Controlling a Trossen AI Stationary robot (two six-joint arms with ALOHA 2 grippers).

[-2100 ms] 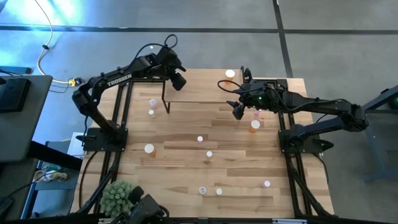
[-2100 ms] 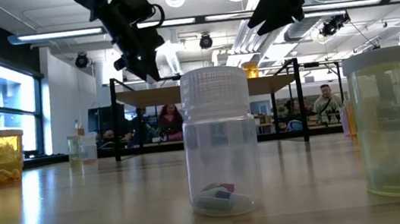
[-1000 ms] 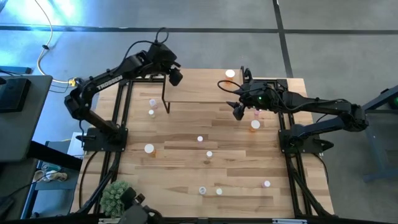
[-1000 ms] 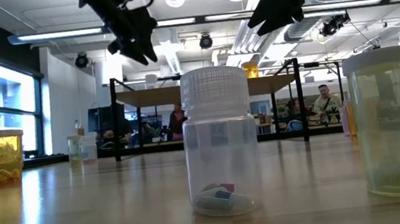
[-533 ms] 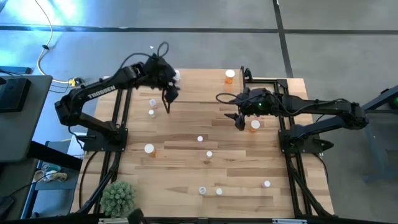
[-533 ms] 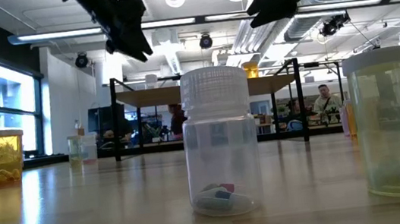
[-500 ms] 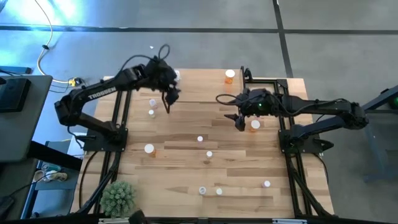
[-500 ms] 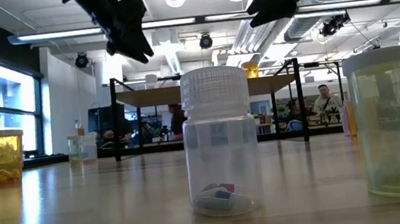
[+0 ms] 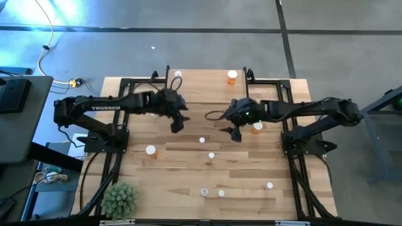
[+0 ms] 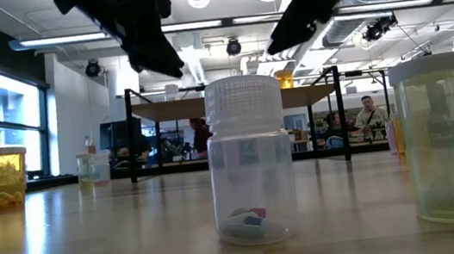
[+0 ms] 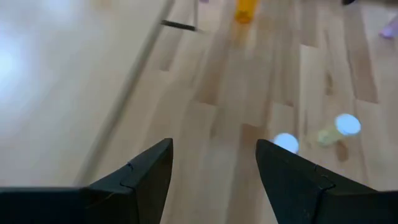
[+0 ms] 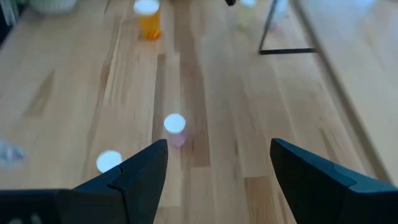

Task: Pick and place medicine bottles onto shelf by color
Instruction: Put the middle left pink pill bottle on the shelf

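Note:
The shelf (image 9: 207,88), a low riser with a light wood top and black legs, stands at the table's far middle. A white-capped bottle (image 9: 178,75) and an orange bottle (image 9: 232,75) stand on it. More bottles stand on the table: two at the middle (image 9: 201,140) (image 9: 211,156), an orange one at the left (image 9: 151,150) and an orange one (image 9: 257,126) beside my right arm. My left gripper (image 9: 178,125) (image 11: 214,174) is open and empty, in the air near the shelf's near left leg. My right gripper (image 9: 235,134) (image 12: 217,168) is open and empty, in the air right of the middle.
Three more bottles stand near the table's front: two close together (image 9: 204,191) (image 9: 221,193) and one at the right (image 9: 269,185). In the low view a clear bottle (image 10: 251,159) and a pale yellow one (image 10: 441,140) stand close to the camera. A potted plant (image 9: 118,198) sits at the near left corner.
My left gripper has left the shelf's far left corner and come toward the near edge and the table's middle. A white-capped bottle now shows on the shelf where it stood. My right gripper has moved toward the near edge and a little left.

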